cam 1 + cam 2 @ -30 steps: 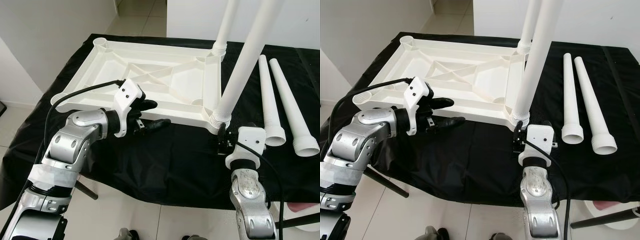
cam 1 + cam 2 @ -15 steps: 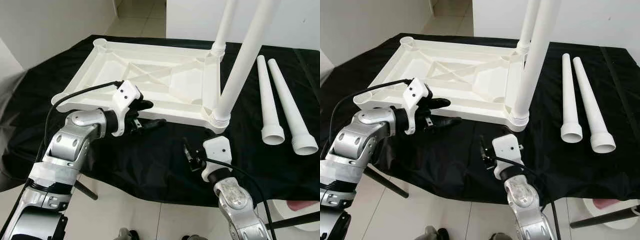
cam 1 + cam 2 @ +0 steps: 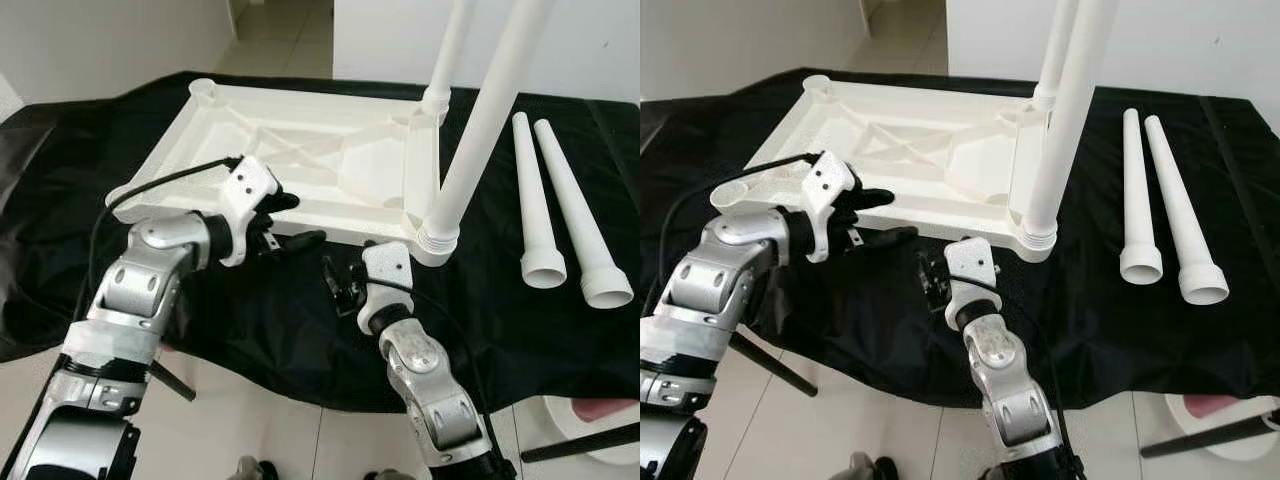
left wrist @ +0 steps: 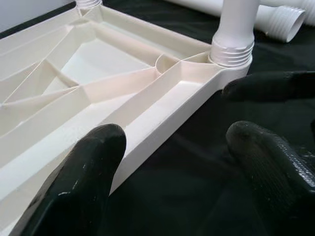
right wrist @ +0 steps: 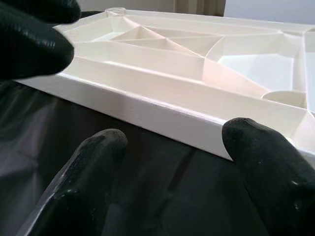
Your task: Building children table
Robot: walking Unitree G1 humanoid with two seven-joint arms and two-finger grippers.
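White ribbed plastic tabletop (image 3: pixel 320 160) lies upside down on the black-draped desk (image 3: pixel 300 320), two white tubular legs (image 3: pixel 480 120) upright in its right corner sockets. Two loose white tapered legs (image 3: pixel 560 200) lie to its right. Left gripper (image 3: pixel 290 222), released, straddles the near edge; right gripper (image 3: pixel 337 285), released, is just before that edge.

Both fitted legs (image 3: pixel 480 120) run past the top edge, tops unseen.
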